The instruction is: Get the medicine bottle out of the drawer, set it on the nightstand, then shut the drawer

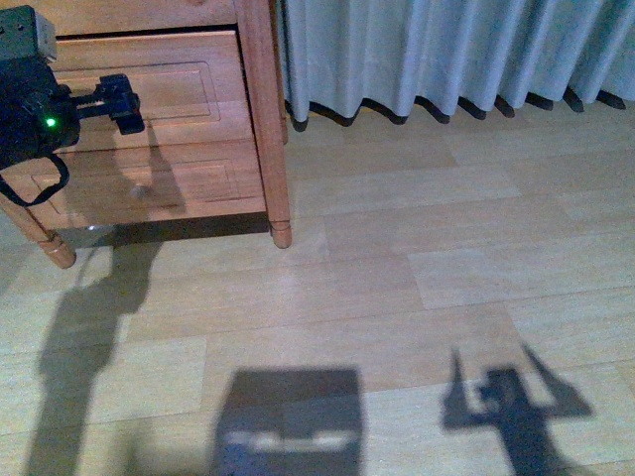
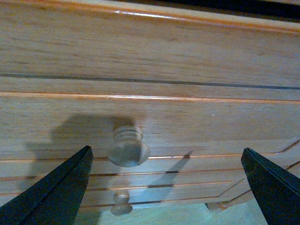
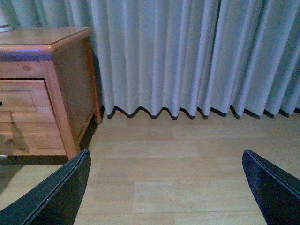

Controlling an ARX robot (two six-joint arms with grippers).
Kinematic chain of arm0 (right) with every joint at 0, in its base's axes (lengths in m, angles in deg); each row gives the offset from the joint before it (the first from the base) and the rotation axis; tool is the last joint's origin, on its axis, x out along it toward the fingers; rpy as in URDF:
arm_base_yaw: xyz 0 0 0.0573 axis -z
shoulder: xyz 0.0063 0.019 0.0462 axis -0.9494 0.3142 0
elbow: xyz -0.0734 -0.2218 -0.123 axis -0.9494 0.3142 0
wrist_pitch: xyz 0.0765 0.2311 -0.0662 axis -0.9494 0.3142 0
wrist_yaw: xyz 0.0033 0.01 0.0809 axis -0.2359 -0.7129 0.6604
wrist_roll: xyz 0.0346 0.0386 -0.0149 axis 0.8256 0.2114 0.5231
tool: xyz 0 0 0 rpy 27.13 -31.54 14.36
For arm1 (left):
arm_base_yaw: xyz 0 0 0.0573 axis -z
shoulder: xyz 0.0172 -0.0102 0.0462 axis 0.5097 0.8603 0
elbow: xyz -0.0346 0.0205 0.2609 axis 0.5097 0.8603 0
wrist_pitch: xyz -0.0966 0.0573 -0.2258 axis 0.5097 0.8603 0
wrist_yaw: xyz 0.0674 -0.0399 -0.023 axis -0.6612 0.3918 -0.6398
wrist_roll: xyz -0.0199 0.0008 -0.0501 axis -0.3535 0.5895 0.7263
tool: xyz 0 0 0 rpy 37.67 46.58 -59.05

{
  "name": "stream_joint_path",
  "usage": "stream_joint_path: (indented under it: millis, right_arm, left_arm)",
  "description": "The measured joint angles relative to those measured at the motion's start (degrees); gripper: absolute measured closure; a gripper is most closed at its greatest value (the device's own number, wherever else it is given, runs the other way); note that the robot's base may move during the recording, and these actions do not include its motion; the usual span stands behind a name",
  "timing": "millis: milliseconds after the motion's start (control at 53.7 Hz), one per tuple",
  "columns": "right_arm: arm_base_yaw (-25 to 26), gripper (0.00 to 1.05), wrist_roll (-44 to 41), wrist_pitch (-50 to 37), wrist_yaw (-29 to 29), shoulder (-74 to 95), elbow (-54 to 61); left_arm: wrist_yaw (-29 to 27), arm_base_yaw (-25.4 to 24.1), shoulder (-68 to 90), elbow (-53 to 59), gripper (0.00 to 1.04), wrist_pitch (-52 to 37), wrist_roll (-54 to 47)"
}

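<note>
The nightstand (image 1: 260, 109) stands at the far left; it also shows in the right wrist view (image 3: 70, 89). Both its drawer fronts look shut. My left gripper (image 1: 126, 104) is open and empty, just in front of the upper, taller drawer (image 1: 189, 89). In the left wrist view the gripper (image 2: 166, 151) faces that drawer's round knob (image 2: 129, 146), which sits near one finger (image 2: 61, 187). The shallower drawer's knob (image 2: 122, 204) shows beyond it. My right gripper (image 3: 166, 152) is open and empty over bare floor, away from the nightstand. The medicine bottle is hidden.
A grey curtain (image 1: 446, 50) hangs to the floor beside the nightstand. Pale wood floor (image 1: 397, 297) fills the rest, with the robot's shadows on it. The base of a white object (image 3: 3, 26) stands on the nightstand top. The nightstand's front foot (image 1: 281, 235) is near.
</note>
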Motion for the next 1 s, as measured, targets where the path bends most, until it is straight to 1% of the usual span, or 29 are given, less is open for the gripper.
stream_joint_path:
  millis: [614, 856, 875, 912, 949, 1005]
  right_arm:
    - [0.00, 0.07, 0.00, 0.00, 0.02, 0.00, 0.00]
    - [0.00, 0.07, 0.00, 0.00, 0.02, 0.00, 0.00]
    - [0.00, 0.07, 0.00, 0.00, 0.02, 0.00, 0.00]
    - [0.00, 0.07, 0.00, 0.00, 0.02, 0.00, 0.00]
    - [0.00, 0.07, 0.00, 0.00, 0.02, 0.00, 0.00]
    - [0.00, 0.07, 0.00, 0.00, 0.02, 0.00, 0.00]
  left_arm:
    - [-0.04, -0.17, 1.38, -1.86, 0.06, -0.98, 0.04]
    - [-1.51, -0.07, 3.74, -4.63, 0.06, 0.61, 0.24]
    - [-1.60, -0.07, 3.91, -4.74, 0.07, 0.72, 0.20]
    - [-1.88, -0.07, 4.00, -4.85, 0.12, 0.77, 0.20]
    - [-2.32, -0.04, 4.02, -4.87, 0.18, 0.77, 0.20]
    - [-2.60, -0.04, 4.02, -4.87, 0.25, 0.79, 0.22]
